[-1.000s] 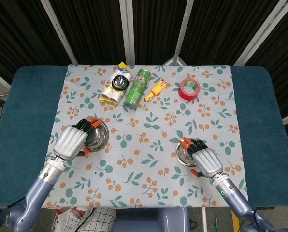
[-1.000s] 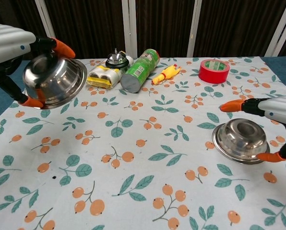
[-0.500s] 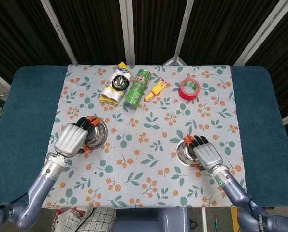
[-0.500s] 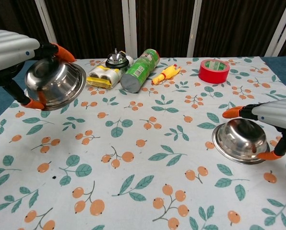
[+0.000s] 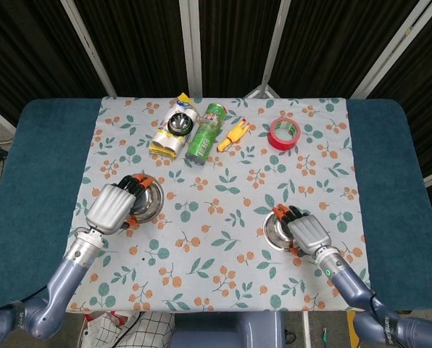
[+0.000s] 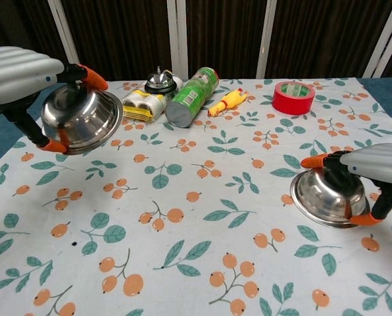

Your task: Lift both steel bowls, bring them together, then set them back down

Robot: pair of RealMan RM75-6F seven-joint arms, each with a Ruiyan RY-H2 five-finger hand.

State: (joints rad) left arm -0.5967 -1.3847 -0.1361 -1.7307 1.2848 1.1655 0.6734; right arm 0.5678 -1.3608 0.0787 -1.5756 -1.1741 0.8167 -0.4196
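Note:
My left hand [image 5: 111, 207] [image 6: 22, 69] grips one steel bowl [image 6: 79, 120] [image 5: 146, 200] by its rim and holds it above the tablecloth at the left, tilted toward the centre. At the right, my right hand [image 5: 307, 233] [image 6: 375, 160] clasps the second steel bowl [image 6: 327, 195] [image 5: 277, 228] from above with orange fingertips on either side of its rim. That bowl lies flat, upside down, on the cloth.
Along the far side of the floral tablecloth [image 6: 202, 217] lie a yellow-and-white pack [image 6: 141, 104] of rolls, a call bell [image 6: 160, 82], a green can [image 6: 192, 96] on its side, a yellow rubber chicken [image 6: 227, 101] and a red tape roll [image 6: 293, 97].
The left hand has carried its bowl slightly rightward. The right hand has closed over the second bowl.

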